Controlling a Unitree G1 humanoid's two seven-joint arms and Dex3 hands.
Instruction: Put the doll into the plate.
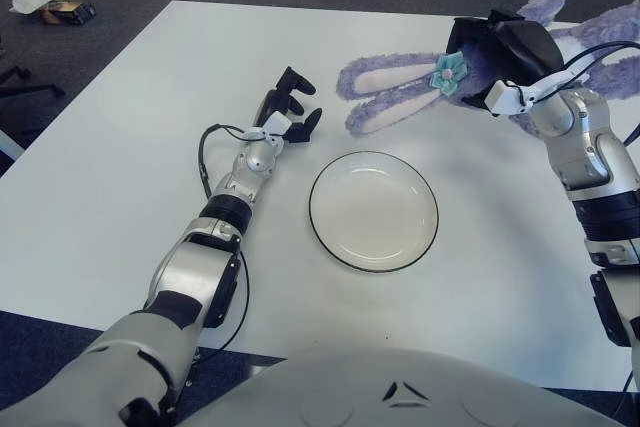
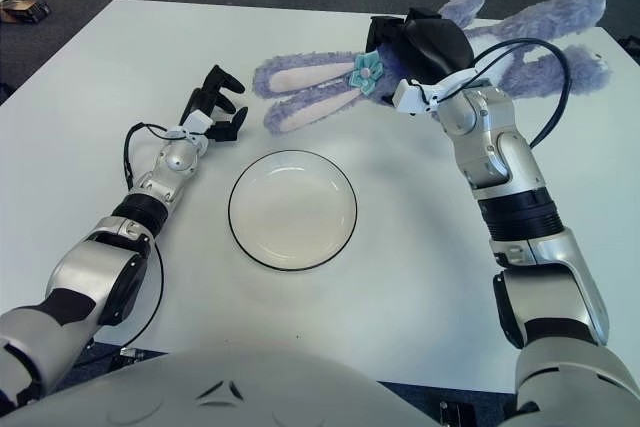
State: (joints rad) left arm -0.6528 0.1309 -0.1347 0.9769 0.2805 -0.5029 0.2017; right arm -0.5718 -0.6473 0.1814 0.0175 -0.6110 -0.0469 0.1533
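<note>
Right hand point(image 2: 425, 47), black-fingered, is clamped over the head of the fluffy lilac plush rabbit doll point(image 2: 520, 32) at the far right of the white tabletop point(image 1: 120, 187). The doll's long pink-lined ears point(image 1: 385, 95) trail toward the table centre, with a small teal flower point(image 1: 449, 69) at their base just beside the gripping fingers. The doll's body and limbs stretch away to the right behind the hand. Whether the head is lifted clear of the table cannot be told.

The round cream plate with a dark rim point(image 1: 373, 211) sits near the middle of the table, holding nothing. The ear tips lie just beyond its far edge, apart from the rim.

Left hand point(image 1: 284, 115) shows just left of the plate's far side, fingers loosely spread and holding nothing.
</note>
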